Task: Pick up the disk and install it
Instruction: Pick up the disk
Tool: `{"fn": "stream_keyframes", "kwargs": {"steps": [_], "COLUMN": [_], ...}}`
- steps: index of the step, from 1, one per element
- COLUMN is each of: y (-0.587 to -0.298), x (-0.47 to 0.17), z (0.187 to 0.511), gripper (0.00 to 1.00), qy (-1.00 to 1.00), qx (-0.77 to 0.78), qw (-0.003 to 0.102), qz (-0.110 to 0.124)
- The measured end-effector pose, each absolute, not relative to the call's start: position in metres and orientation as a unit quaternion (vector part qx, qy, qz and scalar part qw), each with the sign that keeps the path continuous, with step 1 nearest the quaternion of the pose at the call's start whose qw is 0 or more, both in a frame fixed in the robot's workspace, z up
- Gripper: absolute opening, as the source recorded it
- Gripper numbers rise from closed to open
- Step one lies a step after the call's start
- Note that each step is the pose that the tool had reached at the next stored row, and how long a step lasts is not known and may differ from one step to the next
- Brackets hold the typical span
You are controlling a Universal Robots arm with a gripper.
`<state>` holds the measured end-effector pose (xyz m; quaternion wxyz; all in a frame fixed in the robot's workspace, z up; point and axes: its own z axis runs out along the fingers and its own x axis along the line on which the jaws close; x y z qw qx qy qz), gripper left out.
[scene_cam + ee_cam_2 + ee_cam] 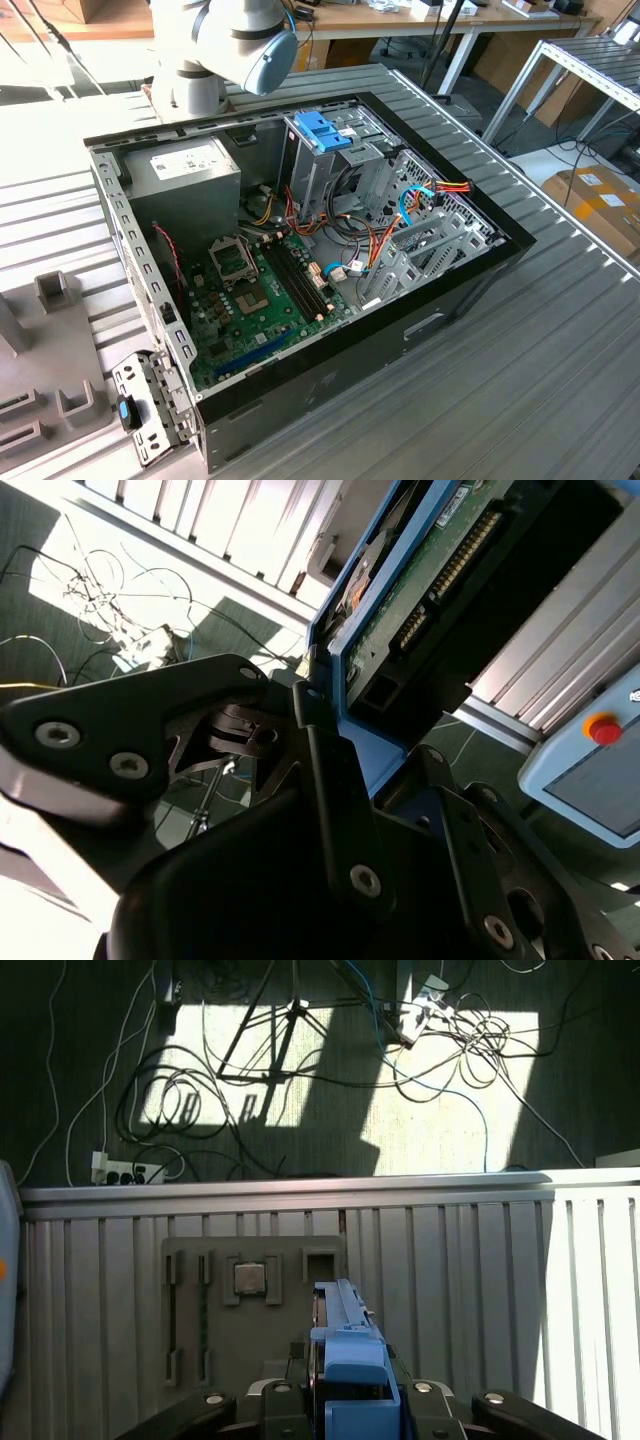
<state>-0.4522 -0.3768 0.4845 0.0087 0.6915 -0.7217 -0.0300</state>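
The ribbed metal desk (pixel 560 330) carries an open computer case (pixel 420 325). Over a grey parts tray (pixel 255 1350) on the desk, the tool (pixel 355 1400) is clamped on the disk (pixel 345 1330), which stands on edge between its fingers.

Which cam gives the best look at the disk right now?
Second wrist view: the disk shows its broad face, with the green circuit board and a blue rail. First wrist view has the disk edge-on, its blue carrier end held in the gripper.
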Motion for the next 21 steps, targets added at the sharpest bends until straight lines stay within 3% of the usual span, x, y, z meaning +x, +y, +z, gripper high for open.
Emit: {"fn": "stream_keyframes", "kwargs": {"steps": [21], "y": [-0.377], "x": [-0.452], "z": [0.501], "gripper": [0.37], "qy": [-0.722], "qx": [0.692], "qw": [0.009], "qz": [-0.03]}}
